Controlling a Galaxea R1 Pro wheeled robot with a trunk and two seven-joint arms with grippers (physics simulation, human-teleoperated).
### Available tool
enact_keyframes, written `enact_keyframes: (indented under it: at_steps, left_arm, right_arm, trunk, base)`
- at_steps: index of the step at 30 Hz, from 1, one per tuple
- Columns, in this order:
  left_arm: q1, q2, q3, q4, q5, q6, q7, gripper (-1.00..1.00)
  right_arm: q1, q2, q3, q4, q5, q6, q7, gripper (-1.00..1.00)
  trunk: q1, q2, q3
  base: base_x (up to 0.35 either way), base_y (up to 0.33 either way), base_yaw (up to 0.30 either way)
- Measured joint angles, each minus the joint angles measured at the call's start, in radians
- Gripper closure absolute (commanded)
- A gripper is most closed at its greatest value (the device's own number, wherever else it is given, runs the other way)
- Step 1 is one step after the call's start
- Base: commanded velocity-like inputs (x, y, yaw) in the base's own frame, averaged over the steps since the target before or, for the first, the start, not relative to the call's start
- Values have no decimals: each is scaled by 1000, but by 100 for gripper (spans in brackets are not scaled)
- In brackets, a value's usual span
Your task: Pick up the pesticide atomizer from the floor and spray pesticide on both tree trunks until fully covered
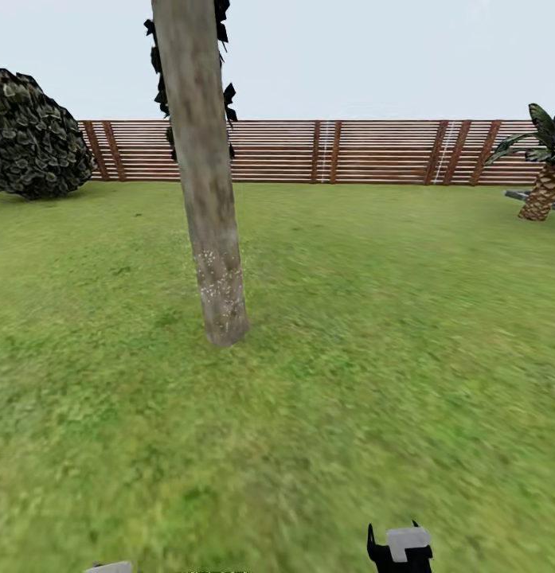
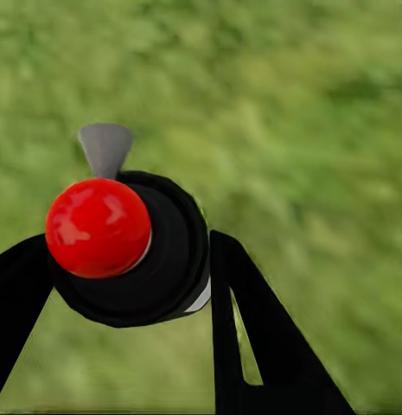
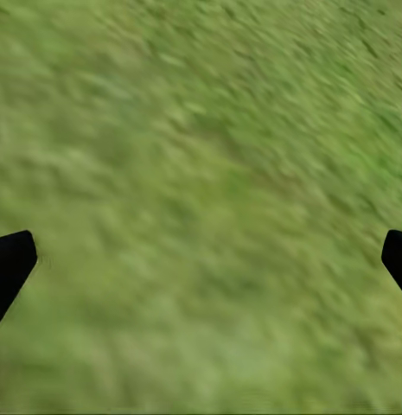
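One pesticide atomizer (image 2: 131, 251) shows in the left wrist view, at the middle left of the frame: a black round body with a shiny red top and a small grey nozzle above it. The left gripper (image 2: 123, 285) has its jaws clenched on the atomizer, one black finger (image 2: 252, 337) pressed on one side of the body and the other finger on the opposite side, with blurred grass behind. In the head view one tree trunk (image 1: 205, 183) stands left of centre, leaning a little, and it runs out of the top edge of the frame. A patch of whitish pesticide (image 1: 217, 278) specks lies on the lower part of the trunk; the upper part looks bare. The lawn (image 1: 373, 382) around the trunk is open on all sides, wide to the right and toward the bottom of the frame. At the back, one brown slat fence (image 1: 349, 151) crosses the frame. One dark round bush (image 1: 30, 135) is at the upper left edge, and one palm plant (image 1: 544, 171) at the upper right edge, both well apart from the trunk. The right gripper (image 3: 201, 259) has its jaws released wide, the two black tips at the opposite edges of the right wrist view with only grass between them; its top also shows at the bottom edge of the head view.
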Motion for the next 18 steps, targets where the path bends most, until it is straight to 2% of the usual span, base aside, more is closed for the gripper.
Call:
enact_keyframes:
  at_steps: [9, 13, 18]
  left_arm:
    - [0, 2, 0, 1, 1, 0, 2, 100]
    - [0, 2, -1, 1, 17, 0, 0, 100]
    - [0, 2, -1, 1, 20, 1, 0, 100]
  right_arm:
    - [0, -1, 0, -1, 0, 0, 0, -100]
    - [0, -1, 0, -1, 0, 0, 0, -100]
    - [0, -1, 0, 0, 1, 0, 0, -100]
  trunk:
    - [0, 0, 0]
    - [0, 0, 0]
    - [0, 0, 0]
  base:
    - [0, 0, 282]
    - [0, 0, 282]
    - [0, 0, 283]
